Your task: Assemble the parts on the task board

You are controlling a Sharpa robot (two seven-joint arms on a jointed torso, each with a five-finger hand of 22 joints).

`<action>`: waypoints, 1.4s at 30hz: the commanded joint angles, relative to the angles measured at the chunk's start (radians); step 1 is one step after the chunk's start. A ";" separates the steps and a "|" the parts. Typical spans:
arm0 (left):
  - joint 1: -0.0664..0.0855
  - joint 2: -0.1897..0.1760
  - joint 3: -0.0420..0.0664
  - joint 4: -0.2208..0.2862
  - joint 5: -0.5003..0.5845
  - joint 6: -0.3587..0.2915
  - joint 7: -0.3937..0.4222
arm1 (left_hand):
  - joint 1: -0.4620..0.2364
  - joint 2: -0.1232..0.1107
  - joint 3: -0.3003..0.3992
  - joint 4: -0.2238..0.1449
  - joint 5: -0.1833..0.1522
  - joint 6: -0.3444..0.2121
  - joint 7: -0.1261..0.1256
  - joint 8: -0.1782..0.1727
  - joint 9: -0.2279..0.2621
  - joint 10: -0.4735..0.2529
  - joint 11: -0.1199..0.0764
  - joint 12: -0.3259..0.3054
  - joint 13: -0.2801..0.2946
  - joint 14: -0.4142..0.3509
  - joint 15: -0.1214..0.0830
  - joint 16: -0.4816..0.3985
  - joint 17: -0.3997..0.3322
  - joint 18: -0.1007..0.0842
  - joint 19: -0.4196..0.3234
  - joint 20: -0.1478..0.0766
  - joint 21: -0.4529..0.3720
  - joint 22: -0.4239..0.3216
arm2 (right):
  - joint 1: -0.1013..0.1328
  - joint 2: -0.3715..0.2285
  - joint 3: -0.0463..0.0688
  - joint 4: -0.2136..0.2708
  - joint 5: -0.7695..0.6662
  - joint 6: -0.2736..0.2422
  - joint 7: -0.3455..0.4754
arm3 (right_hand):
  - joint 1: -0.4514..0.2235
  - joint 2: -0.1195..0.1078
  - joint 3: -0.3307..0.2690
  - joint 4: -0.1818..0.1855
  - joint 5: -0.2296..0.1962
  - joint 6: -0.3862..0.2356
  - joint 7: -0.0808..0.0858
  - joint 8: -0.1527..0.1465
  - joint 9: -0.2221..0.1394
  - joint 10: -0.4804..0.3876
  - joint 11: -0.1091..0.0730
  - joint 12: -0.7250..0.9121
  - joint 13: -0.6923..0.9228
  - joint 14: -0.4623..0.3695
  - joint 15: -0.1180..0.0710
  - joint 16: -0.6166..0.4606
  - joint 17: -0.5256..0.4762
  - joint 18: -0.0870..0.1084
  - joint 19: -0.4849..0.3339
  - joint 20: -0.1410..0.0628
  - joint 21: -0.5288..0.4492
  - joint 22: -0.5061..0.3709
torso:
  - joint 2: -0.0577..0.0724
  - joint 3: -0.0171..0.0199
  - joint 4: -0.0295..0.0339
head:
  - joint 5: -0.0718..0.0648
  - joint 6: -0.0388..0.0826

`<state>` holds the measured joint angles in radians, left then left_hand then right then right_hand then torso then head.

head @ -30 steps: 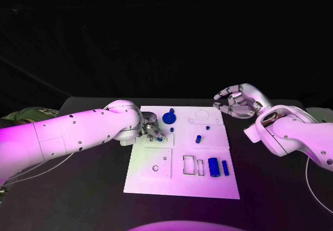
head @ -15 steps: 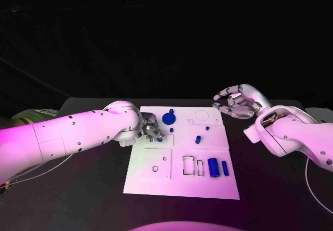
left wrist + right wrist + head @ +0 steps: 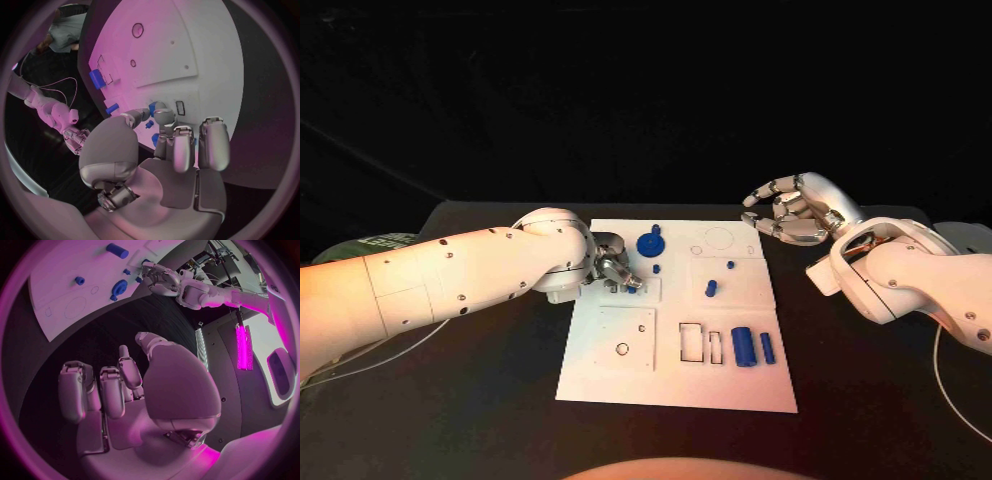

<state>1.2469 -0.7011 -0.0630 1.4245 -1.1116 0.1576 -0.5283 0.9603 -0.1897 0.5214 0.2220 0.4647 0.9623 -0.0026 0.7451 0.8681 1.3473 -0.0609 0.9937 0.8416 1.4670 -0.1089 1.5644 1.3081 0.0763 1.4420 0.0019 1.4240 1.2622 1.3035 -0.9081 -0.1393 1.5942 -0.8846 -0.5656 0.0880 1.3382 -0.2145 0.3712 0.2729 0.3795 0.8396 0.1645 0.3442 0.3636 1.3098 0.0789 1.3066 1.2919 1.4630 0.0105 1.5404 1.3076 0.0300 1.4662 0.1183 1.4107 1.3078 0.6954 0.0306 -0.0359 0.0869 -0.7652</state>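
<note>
white task board lay in the middle of the black table. on it, toward the far edge: a blue disc-shaped part with a knob, a small blue peg just in front of it, another small peg and a short blue cylinder further toward the robot's right. nearer the robot: a large blue cylinder and a slimmer blue bar side by side, just beside two empty rectangular slots.

left hand hung over the board's left part, fingers curled above the surface. in the left wrist view the fingertips closed around a small blue part; looked pinched, though the part was mostly hidden by the fingers.

right hand hung above the table beyond the board's far right corner, apart from the board, fingers curled inward, nothing in them; the right wrist view showed the same.
</note>
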 commanded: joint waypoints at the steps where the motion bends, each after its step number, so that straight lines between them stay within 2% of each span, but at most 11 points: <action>1: 0.000 -0.002 0.005 0.008 -0.001 0.009 0.005 | -0.003 -0.006 -0.010 0.004 -0.004 0.002 0.005 -0.006 0.001 0.003 -0.003 0.003 -0.002 0.103 -0.008 0.004 0.258 -0.014 0.001 -0.008 0.003 0.000 | -0.001 -0.001 0.000 0.001 -0.003 0.013 0.005 | -0.013 0.001 0.003 0.003 0.001 -0.004 -0.002 0.005 -0.001 0.003 -0.001 0.002 0.000 0.088 -0.006 -0.004 0.185 0.010 0.019 -0.010 -0.004 0.166 | 0.000 0.0003 -0.0010 | -0.001 -0.001; 8: 0.000 -0.012 0.020 0.021 -0.001 0.011 0.005 | -0.003 -0.007 -0.018 0.009 -0.005 0.002 0.005 -0.006 0.002 0.002 -0.003 0.004 -0.001 0.102 -0.008 0.004 0.257 -0.014 0.001 -0.008 0.003 0.000 | -0.002 -0.003 0.000 0.001 -0.002 0.013 0.005 | -0.016 0.001 0.003 0.005 0.000 -0.005 -0.002 0.005 -0.001 0.003 -0.001 0.002 -0.001 0.088 -0.006 -0.005 0.185 0.010 0.019 -0.010 -0.004 0.166 | 0.000 0.0006 0.0006 | -0.004 -0.002; 14: 0.002 -0.035 0.042 0.047 0.004 0.006 0.006 | 0.015 -0.008 -0.040 0.025 -0.005 -0.023 0.012 -0.020 0.001 -0.017 0.003 -0.007 -0.017 0.094 -0.005 -0.012 0.228 -0.013 -0.001 -0.009 0.000 -0.004 | -0.003 -0.003 0.000 0.001 -0.002 0.013 0.006 | -0.018 0.001 0.002 0.006 -0.001 -0.005 -0.002 0.005 -0.001 0.004 -0.001 0.003 -0.001 0.088 -0.006 -0.004 0.185 0.010 0.019 -0.010 -0.004 0.166 | 0.000 0.0011 -0.0015 | -0.003 0.003; 18: 0.014 -0.054 0.053 0.061 0.006 0.006 0.005 | 0.022 -0.009 -0.049 0.031 -0.005 -0.030 0.016 -0.024 0.002 -0.027 0.006 -0.016 -0.029 0.092 -0.002 -0.016 0.221 -0.012 -0.002 -0.008 -0.002 -0.007 | -0.003 -0.005 0.000 0.000 -0.001 0.013 0.007 | -0.018 0.001 0.002 0.006 -0.001 -0.005 -0.002 0.005 -0.001 0.004 -0.001 0.003 -0.001 0.088 -0.006 -0.004 0.185 0.010 0.019 -0.010 -0.004 0.166 | -0.002 0.0017 0.0003 | -0.004 0.002; 21: 0.035 -0.068 0.057 0.065 0.008 0.007 0.005 | 0.036 -0.010 -0.059 0.038 -0.004 -0.041 0.021 -0.031 0.002 -0.041 0.010 -0.025 -0.042 0.090 0.001 -0.021 0.213 -0.010 -0.006 -0.007 -0.007 -0.015 | -0.004 -0.006 0.000 0.000 -0.001 0.013 0.007 | -0.018 0.001 0.002 0.006 -0.001 -0.005 -0.002 0.005 -0.001 0.004 -0.001 0.003 -0.001 0.088 -0.006 -0.004 0.185 0.010 0.019 -0.010 -0.004 0.166 | -0.002 0.0020 0.0018 | -0.004 0.004; 23: 0.051 -0.074 0.059 0.058 0.010 0.005 0.005 | 0.050 -0.011 -0.068 0.050 -0.003 -0.063 0.030 -0.054 -0.007 -0.053 0.017 -0.031 -0.053 0.089 0.007 -0.024 0.206 -0.009 -0.010 -0.004 -0.011 -0.022 | -0.004 -0.006 0.000 -0.001 -0.001 0.012 0.007 | -0.018 0.001 0.002 0.006 -0.001 -0.005 -0.002 0.005 -0.001 0.004 -0.001 0.003 -0.001 0.088 -0.006 -0.004 0.185 0.010 0.019 -0.010 -0.004 0.166 | -0.002 0.0015 0.0021 | -0.003 0.006; 25: 0.068 -0.076 0.060 0.042 0.012 0.004 0.006 | 0.084 -0.010 -0.079 0.059 -0.001 -0.089 0.052 -0.111 -0.039 -0.069 0.035 -0.029 -0.058 0.088 0.022 -0.026 0.204 -0.009 -0.012 0.007 -0.015 -0.026 | -0.004 -0.006 0.000 -0.001 -0.001 0.012 0.006 | -0.018 0.001 0.002 0.006 -0.001 -0.005 -0.002 0.005 -0.001 0.004 -0.001 0.003 -0.001 0.088 -0.006 -0.004 0.185 0.010 0.019 -0.010 -0.004 0.166 | -0.002 0.0014 0.0025 | -0.001 0.008; 33: 0.101 -0.063 0.062 -0.036 0.027 0.007 0.012 | 0.114 -0.018 -0.107 0.066 -0.006 -0.091 0.068 -0.164 -0.070 -0.125 0.050 -0.091 -0.135 0.082 0.035 -0.037 0.184 -0.002 -0.029 0.021 -0.034 -0.059 | -0.005 -0.006 0.000 -0.002 -0.001 0.012 0.005 | -0.020 0.001 0.002 0.006 -0.002 -0.005 -0.002 0.005 -0.001 0.004 -0.001 0.003 0.000 0.088 -0.006 -0.005 0.185 0.010 0.019 -0.010 -0.004 0.167 | 0.000 0.0002 0.0004 | 0.005 0.016; 34: 0.103 -0.058 0.062 -0.050 0.031 0.009 0.014 | 0.112 -0.021 -0.115 0.068 -0.025 -0.100 0.074 -0.181 -0.078 -0.154 0.056 -0.131 -0.180 0.080 0.040 -0.041 0.176 0.001 -0.035 0.024 -0.041 -0.071 | -0.005 -0.007 0.000 -0.002 -0.001 0.012 0.005 | -0.020 0.001 0.002 0.006 -0.002 -0.005 -0.002 0.005 -0.001 0.004 -0.001 0.003 0.000 0.088 -0.006 -0.005 0.185 0.010 0.019 -0.010 -0.004 0.167 | 0.001 -0.0002 0.0006 | 0.005 0.016; 37: 0.105 -0.040 0.061 -0.088 0.036 0.012 0.017 | 0.117 -0.014 -0.135 0.068 -0.106 -0.110 0.095 -0.244 -0.113 -0.192 0.075 -0.176 -0.215 0.076 0.057 -0.050 0.162 0.006 -0.050 0.040 -0.060 -0.100 | -0.005 -0.008 0.000 -0.003 -0.001 0.012 0.005 | -0.020 0.001 0.002 0.006 -0.002 -0.005 -0.002 0.005 -0.001 0.004 -0.001 0.003 0.000 0.088 -0.006 -0.005 0.185 0.010 0.019 -0.010 -0.004 0.167 | 0.000 -0.0007 0.0037 | 0.004 0.016; 42: 0.106 -0.004 0.060 -0.154 0.027 0.022 0.020 | 0.117 -0.013 -0.150 0.070 -0.126 -0.106 0.102 -0.277 -0.133 -0.200 0.082 -0.195 -0.230 0.076 0.063 -0.050 0.162 0.007 -0.051 0.046 -0.064 -0.104 | -0.005 -0.007 0.000 -0.004 -0.001 0.012 0.005 | -0.020 0.001 0.002 0.006 -0.002 -0.005 -0.002 0.005 -0.001 0.004 -0.001 0.003 0.000 0.088 -0.006 -0.005 0.185 0.010 0.019 -0.010 -0.004 0.167 | 0.002 -0.0007 0.0008 | 0.010 0.017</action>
<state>1.3511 -0.7106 -0.0032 1.2796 -1.0912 0.1599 -0.5234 1.0726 -0.2040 0.3748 0.2913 0.3426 0.8562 0.0930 0.4698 0.7362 1.1523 0.0199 0.8041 0.6118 1.4667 -0.0549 1.5179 1.3076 0.0762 1.3932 0.0429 1.3650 1.1581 1.2991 -0.9154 -0.1393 1.5906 -0.8831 -0.5650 0.0890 1.3292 -0.2133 0.3712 0.2729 0.3795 0.8396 0.1645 0.3442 0.3638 1.3098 0.0789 1.3066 1.2919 1.4630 0.0105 1.5404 1.3073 0.0299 1.4662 0.1183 1.4107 1.3073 0.6958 0.0299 -0.0335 0.0936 -0.7485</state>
